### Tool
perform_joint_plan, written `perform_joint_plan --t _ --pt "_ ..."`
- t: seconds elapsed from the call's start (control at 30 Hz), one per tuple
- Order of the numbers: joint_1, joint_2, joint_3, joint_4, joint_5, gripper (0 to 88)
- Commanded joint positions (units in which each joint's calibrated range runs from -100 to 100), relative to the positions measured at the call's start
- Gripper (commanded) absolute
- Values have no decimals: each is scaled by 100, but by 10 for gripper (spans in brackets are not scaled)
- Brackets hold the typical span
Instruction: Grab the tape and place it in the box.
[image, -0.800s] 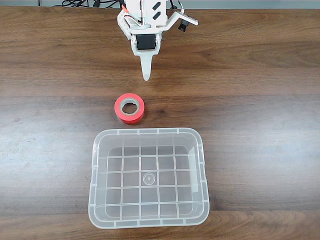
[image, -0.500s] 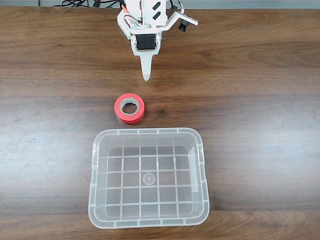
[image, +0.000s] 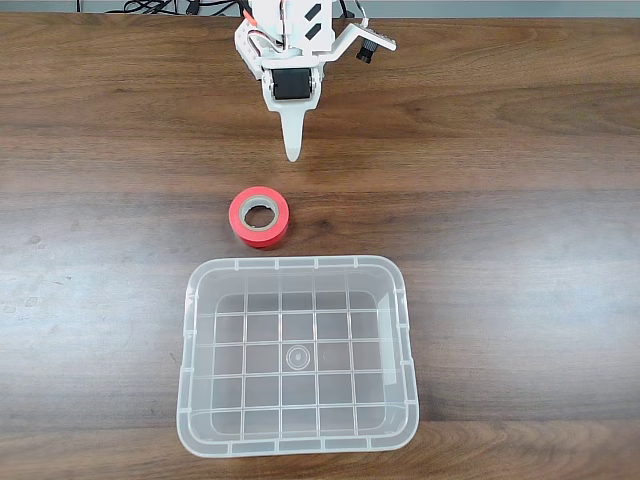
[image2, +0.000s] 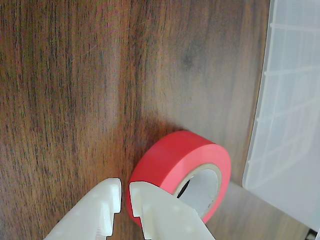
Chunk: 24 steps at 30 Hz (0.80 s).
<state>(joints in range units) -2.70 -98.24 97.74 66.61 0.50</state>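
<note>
A small red roll of tape (image: 260, 217) with a grey-beige core lies flat on the wooden table, just beyond the far rim of the clear plastic box (image: 297, 436). My white gripper (image: 292, 152) points down at the table's far side, a short way behind the tape and apart from it. In the wrist view the two fingertips (image2: 125, 191) stand nearly together with nothing between them, and the tape (image2: 172, 156) lies just past them, with the box (image2: 287, 105) at the right edge. The box holds nothing.
The brown wooden table (image: 520, 200) stretches wide to either side of the tape and box. Black cables (image: 160, 7) run along the far edge behind the arm.
</note>
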Motion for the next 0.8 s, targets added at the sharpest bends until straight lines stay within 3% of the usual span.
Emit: perform_joint_plan --t 0.0,0.77 --pt "80 -71 -55 -120 -23 13" --pt "570 82 -2446 -94 -13 13"
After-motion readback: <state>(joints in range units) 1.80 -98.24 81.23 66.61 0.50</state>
